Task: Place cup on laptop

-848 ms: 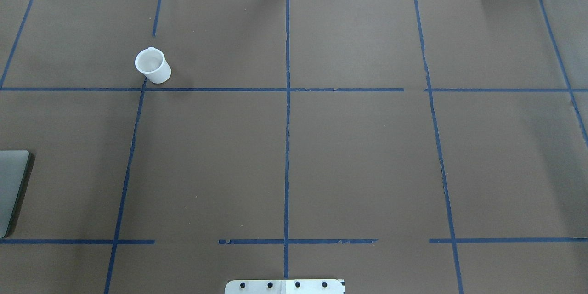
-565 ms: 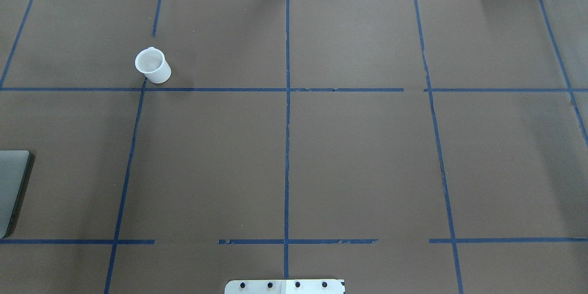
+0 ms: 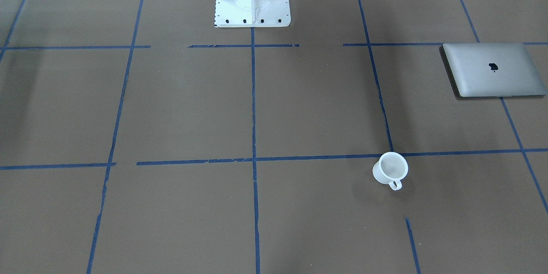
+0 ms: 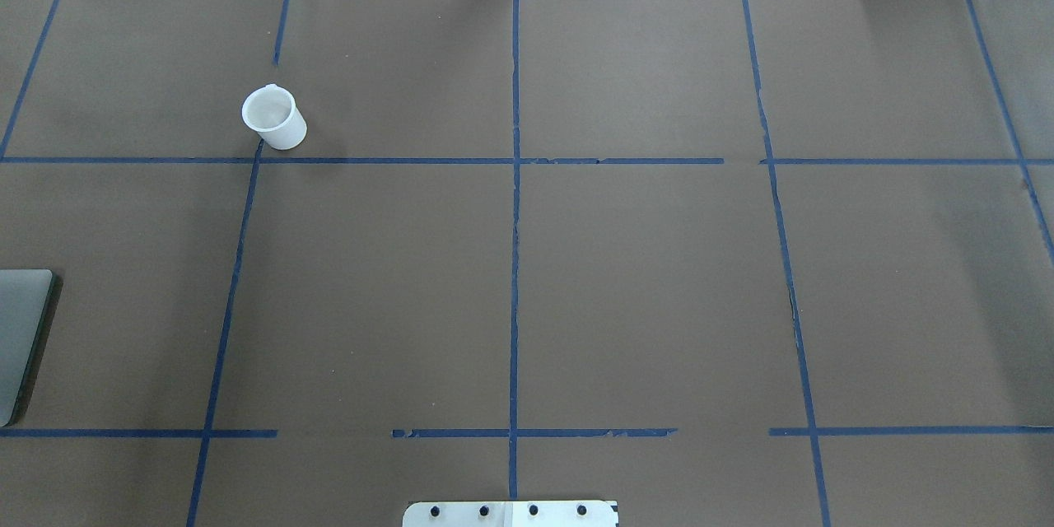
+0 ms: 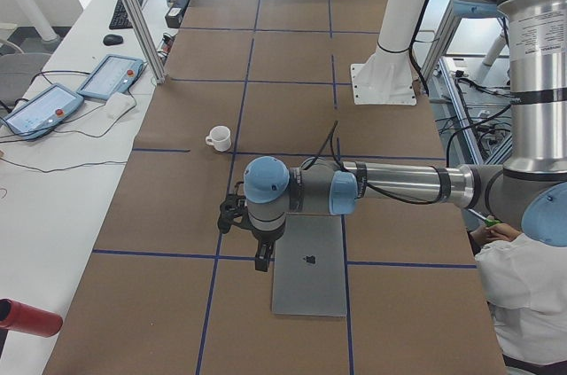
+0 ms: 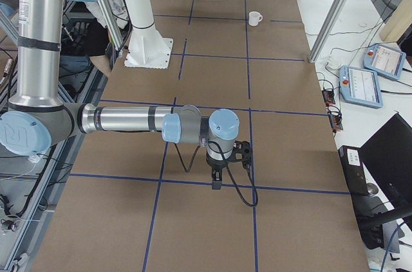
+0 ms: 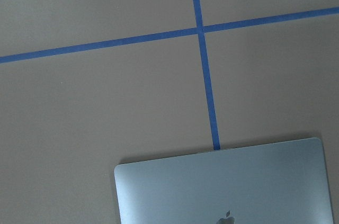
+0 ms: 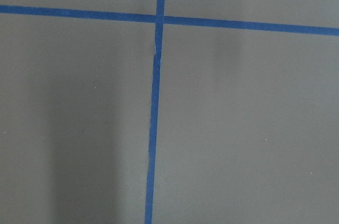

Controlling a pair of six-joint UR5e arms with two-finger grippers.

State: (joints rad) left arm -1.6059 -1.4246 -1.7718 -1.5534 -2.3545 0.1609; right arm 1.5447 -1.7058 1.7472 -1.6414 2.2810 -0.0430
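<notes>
The white cup (image 4: 273, 118) stands upright on the brown table, at the far left in the overhead view; it also shows in the front view (image 3: 389, 169) with its handle towards that camera. The closed silver laptop (image 3: 492, 70) lies flat near the table's left end, cut by the edge of the overhead view (image 4: 20, 338). The left wrist view shows the laptop's lid (image 7: 222, 187) below it. My left gripper (image 5: 263, 260) hangs above the laptop's edge, well apart from the cup (image 5: 218, 137). My right gripper (image 6: 216, 185) hangs over bare table. I cannot tell whether either is open or shut.
Blue tape lines grid the table. The robot's white base (image 3: 251, 0) stands at the near middle edge. A red cylinder (image 5: 27, 317), teach pendants (image 5: 111, 76) and a metal post (image 5: 133, 11) are off the far side. A person (image 5: 532, 304) is beside the robot.
</notes>
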